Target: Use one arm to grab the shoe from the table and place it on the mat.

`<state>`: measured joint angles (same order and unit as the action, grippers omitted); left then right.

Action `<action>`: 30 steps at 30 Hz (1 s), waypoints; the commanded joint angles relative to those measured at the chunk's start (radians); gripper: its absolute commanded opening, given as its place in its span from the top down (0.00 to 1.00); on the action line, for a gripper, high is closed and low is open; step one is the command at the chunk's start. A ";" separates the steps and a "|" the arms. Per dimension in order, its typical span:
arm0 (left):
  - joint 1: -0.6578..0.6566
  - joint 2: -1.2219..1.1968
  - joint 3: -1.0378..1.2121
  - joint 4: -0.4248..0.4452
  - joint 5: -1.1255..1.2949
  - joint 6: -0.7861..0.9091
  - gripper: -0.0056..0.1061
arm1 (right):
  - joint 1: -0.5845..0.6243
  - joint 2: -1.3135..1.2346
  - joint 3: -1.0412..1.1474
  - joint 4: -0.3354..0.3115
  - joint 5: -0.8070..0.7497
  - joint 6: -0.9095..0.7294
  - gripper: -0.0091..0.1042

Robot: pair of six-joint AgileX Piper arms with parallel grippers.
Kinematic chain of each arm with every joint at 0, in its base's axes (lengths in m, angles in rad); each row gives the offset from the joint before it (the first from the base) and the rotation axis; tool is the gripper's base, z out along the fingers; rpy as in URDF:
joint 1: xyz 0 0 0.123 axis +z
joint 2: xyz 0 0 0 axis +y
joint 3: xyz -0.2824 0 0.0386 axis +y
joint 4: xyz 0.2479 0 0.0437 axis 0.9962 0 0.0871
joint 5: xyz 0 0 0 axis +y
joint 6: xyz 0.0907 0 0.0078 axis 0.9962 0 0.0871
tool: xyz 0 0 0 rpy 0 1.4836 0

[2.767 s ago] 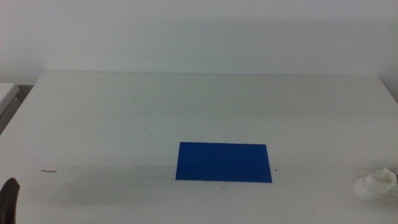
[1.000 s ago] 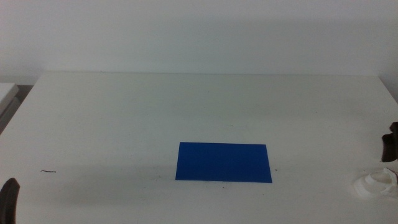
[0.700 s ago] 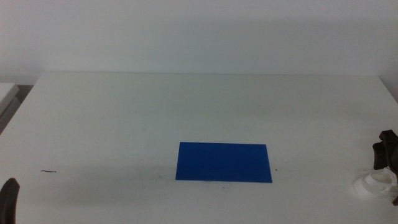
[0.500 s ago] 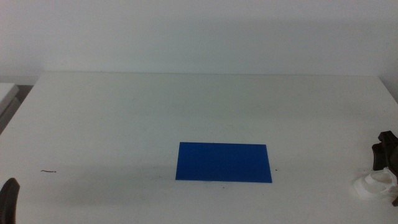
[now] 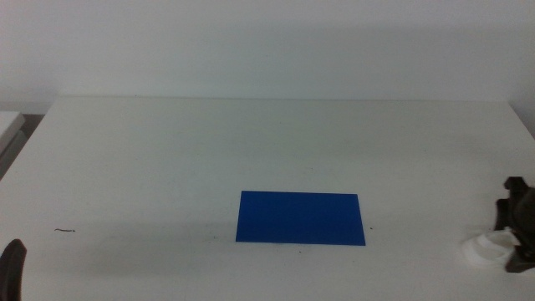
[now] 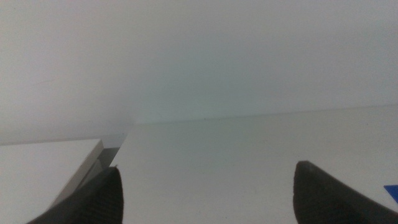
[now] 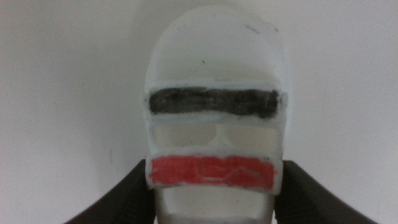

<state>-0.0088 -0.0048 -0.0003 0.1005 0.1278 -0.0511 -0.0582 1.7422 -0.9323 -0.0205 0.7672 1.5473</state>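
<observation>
Your right hand (image 7: 214,186) at the tabletop's (image 5: 167,159) right edge, jaws closed on both sides of the white shoe (image 7: 214,118), well right of the blue mat (image 5: 301,218), your left hand (image 6: 205,193) spread wide, idle at lower left.

You are looking at a bare test bench, most likely a lab: a large plain white table (image 5: 167,159) fills the view, backed along its far edge by a blank white wall (image 5: 267,42). Past the far left corner stands a second white surface (image 5: 8,124). Nothing domestic appears anywhere.
</observation>
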 commanded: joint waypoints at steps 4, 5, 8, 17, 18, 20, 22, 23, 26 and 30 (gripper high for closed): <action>0.000 0.005 0.000 -0.004 -0.012 -0.003 0.11 | 0.202 -0.001 -0.170 -0.057 0.107 0.122 0.94; 0.000 0.005 0.000 -0.004 -0.012 -0.003 0.11 | 0.259 0.009 -0.227 -0.083 0.149 0.160 0.94; 0.000 0.005 0.000 -0.004 -0.012 -0.003 0.11 | 0.401 0.047 -0.407 -0.111 0.302 0.239 0.94; 0.000 0.005 0.000 -0.004 -0.012 -0.003 0.11 | 0.669 0.289 -0.883 -0.126 0.454 0.239 0.94; 0.000 0.005 0.000 -0.004 -0.012 -0.003 0.11 | 0.682 0.323 -0.928 -0.108 0.454 0.239 0.94; 0.000 0.005 0.000 -0.004 -0.012 -0.003 0.11 | 0.699 0.387 -0.989 -0.082 0.454 0.235 0.94; 0.000 0.005 0.000 -0.004 -0.012 -0.003 0.11 | 0.706 0.428 -1.024 -0.043 0.454 0.235 0.94; 0.000 0.005 0.000 -0.004 -0.012 -0.003 0.11 | 0.706 0.444 -1.028 -0.026 0.454 0.228 0.94; 0.000 0.005 0.000 -0.004 -0.012 -0.003 0.11 | 0.706 0.470 -1.028 -0.018 0.454 0.201 0.94; 0.000 0.005 0.000 -0.004 -0.012 -0.003 0.11 | 0.706 0.472 -1.023 -0.023 0.454 0.072 0.94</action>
<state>-0.0088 -0.0048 -0.0003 0.1005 0.1278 -0.0511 0.6489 2.2214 -1.9461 -0.0322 1.2099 1.6914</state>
